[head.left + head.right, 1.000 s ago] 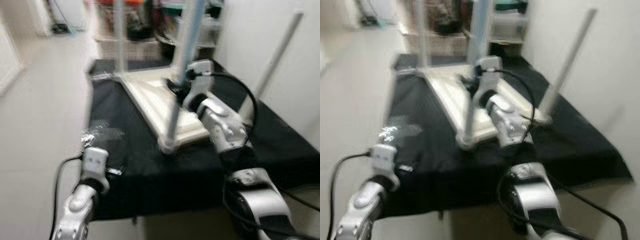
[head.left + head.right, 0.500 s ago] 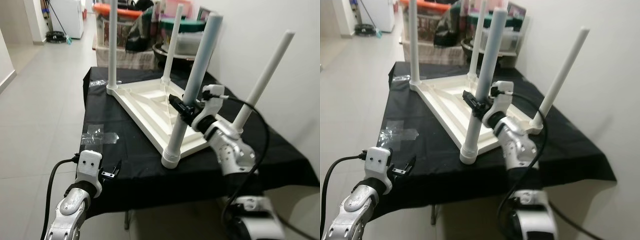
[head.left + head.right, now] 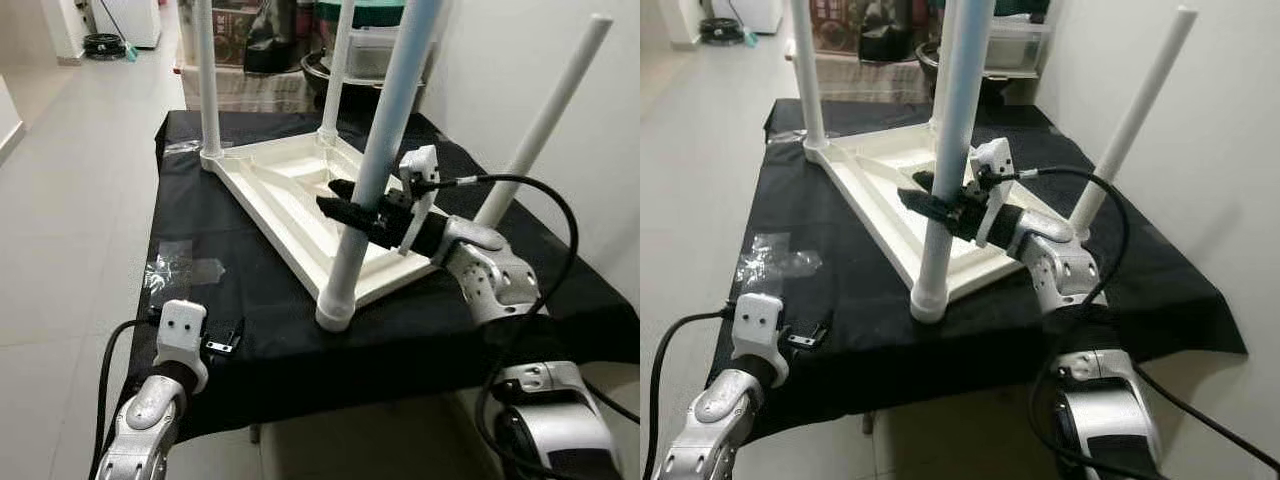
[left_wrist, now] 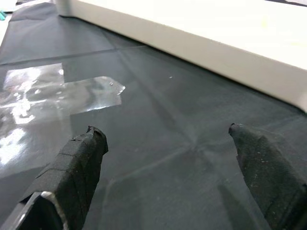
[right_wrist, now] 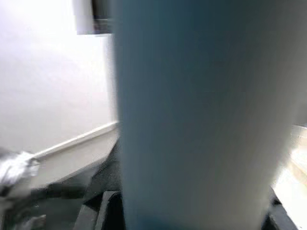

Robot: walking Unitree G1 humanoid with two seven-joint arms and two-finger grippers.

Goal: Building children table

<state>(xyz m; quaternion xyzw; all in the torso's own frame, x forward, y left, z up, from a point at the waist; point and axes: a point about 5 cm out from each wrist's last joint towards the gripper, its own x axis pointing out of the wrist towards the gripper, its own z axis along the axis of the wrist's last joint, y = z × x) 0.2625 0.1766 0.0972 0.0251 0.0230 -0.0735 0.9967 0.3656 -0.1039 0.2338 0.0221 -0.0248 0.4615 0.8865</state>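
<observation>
A white children's table (image 3: 290,190) lies upside down on a black cloth (image 3: 250,300), its legs pointing up. My right gripper (image 3: 352,212) is shut on the nearest leg (image 3: 385,130), about halfway up; the black fingers (image 3: 930,207) wrap around it. That leg (image 5: 201,110) is a pale blur right against the right wrist camera. My left gripper (image 3: 224,341) hovers open and holds nothing, low over the cloth's near left edge. Its fingers (image 4: 76,167) point toward the tabletop's rim (image 4: 201,43).
Crumpled clear plastic wrap (image 3: 180,270) lies on the cloth left of the table. Storage bins and bags (image 3: 270,50) stand behind the surface. A white wall (image 3: 500,60) closes the right side. Tiled floor (image 3: 70,200) opens to the left.
The whole picture has shifted and sharpened as the camera moved. My right gripper stays on the near leg, but has turned and now points roughly level. The left gripper looks unchanged.
</observation>
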